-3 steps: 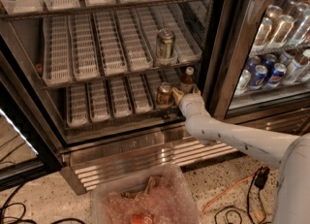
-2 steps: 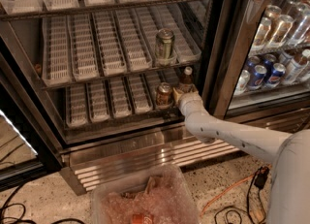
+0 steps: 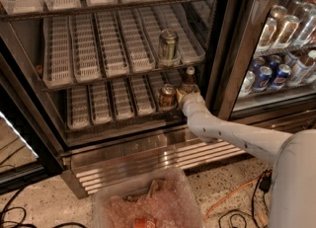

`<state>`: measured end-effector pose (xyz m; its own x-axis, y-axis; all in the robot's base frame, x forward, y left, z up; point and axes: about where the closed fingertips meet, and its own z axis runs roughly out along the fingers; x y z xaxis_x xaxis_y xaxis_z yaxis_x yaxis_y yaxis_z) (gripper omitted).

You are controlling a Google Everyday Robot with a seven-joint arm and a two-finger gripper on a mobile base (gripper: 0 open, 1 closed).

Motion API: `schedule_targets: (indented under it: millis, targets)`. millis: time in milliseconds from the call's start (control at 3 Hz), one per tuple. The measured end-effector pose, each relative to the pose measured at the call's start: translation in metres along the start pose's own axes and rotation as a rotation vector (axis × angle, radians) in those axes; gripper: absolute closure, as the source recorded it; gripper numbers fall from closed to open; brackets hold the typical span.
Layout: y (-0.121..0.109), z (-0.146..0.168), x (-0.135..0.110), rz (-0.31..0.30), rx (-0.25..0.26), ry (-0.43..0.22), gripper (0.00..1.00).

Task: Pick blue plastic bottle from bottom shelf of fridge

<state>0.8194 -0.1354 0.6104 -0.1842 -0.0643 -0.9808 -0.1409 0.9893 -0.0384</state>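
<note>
The blue plastic bottle (image 3: 189, 78), dark-bodied with a white cap, stands upright at the right end of the bottom shelf (image 3: 109, 99) of the fridge (image 3: 223, 49). A copper-brown can (image 3: 167, 96) stands just left of it. My gripper (image 3: 187, 96) is inside the fridge at the foot of the bottle, between it and the can, and the white arm (image 3: 232, 135) reaches in from the lower right. The bottle's lower part is hidden behind the gripper. A taller green-silver can (image 3: 168, 46) stands on the shelf above.
A ribbed steel sill (image 3: 148, 149) edges the fridge base. A clear bin (image 3: 148, 200) lined with bubble wrap sits on the floor in front, a red can (image 3: 145, 221) in it. Right of the black frame is a glass compartment with blue cans (image 3: 269, 74). Cables (image 3: 232, 207) lie on the floor.
My gripper has edged slightly left and further in toward the bottle's base. The bottle and both cans stand where they were.
</note>
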Motion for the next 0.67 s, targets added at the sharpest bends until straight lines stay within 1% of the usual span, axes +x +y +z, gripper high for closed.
schedule_targets:
  millis: [333, 667]
  targets:
    - [0.0037, -0.0187, -0.0151, -0.018, -0.039, -0.037, 1.0]
    - [0.0042, -0.0211, -0.0169, -0.02, -0.045, -0.043, 1.0]
